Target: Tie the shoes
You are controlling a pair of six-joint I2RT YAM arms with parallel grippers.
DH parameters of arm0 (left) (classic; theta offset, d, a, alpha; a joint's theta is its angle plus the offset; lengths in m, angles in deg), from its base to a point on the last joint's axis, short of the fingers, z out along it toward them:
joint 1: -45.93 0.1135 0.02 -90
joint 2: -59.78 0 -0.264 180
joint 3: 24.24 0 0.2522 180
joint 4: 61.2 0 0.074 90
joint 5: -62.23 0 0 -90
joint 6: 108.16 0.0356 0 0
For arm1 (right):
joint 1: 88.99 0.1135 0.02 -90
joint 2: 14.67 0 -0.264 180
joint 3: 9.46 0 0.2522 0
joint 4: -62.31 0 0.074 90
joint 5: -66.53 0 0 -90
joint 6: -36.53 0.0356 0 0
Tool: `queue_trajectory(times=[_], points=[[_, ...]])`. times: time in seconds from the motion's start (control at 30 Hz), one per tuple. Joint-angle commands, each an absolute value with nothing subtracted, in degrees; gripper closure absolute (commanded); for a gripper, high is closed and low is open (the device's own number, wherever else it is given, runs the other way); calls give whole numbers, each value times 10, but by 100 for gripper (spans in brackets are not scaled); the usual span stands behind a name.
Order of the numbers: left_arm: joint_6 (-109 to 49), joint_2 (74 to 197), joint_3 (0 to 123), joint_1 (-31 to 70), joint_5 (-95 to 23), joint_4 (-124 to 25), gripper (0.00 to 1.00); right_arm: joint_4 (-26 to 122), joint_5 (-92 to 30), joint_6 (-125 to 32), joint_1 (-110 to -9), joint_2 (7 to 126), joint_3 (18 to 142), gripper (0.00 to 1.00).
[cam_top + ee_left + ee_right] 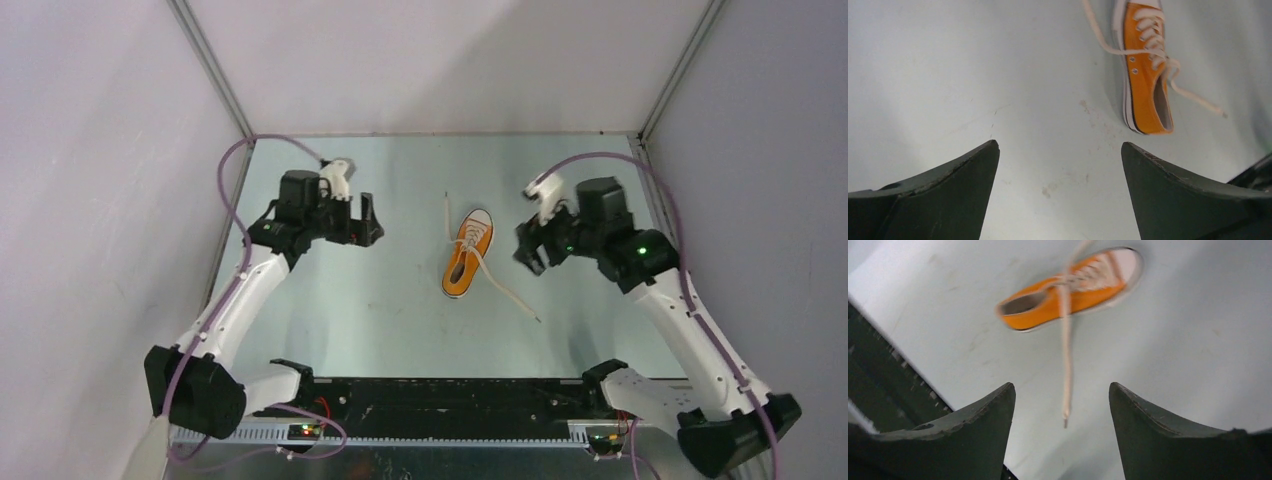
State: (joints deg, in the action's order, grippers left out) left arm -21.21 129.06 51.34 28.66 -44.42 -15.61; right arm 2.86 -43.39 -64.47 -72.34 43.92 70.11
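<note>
Risking dragging the sneaker [467,255] rather than tensioning it: looking small and light, nothing pinning it. Expecting missed pinches on laces [505,288] lying flat against the table [380,310]. Sitting mid-table, orange canvas, white toe cap [479,216] pointing near 12, untied, trailing one end toward 11, the other toward 4. Hovering at 9 and 3: left gripper [360,222], right gripper [530,250], both spread wide, gripping nothing.
</note>
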Motion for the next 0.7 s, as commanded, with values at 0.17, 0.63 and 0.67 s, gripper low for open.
queue_trajectory(times=[0.17,0.63,0.67], points=[[-413,1233,388,402,-492,-275,1,91,-375,-693,-477,576,706,44],[-403,1195,406,423,-471,-254,3,167,-351,-708,-385,810,770,50],[-404,1196,407,423,-473,-255,3,168,-347,-714,-384,818,771,50]])
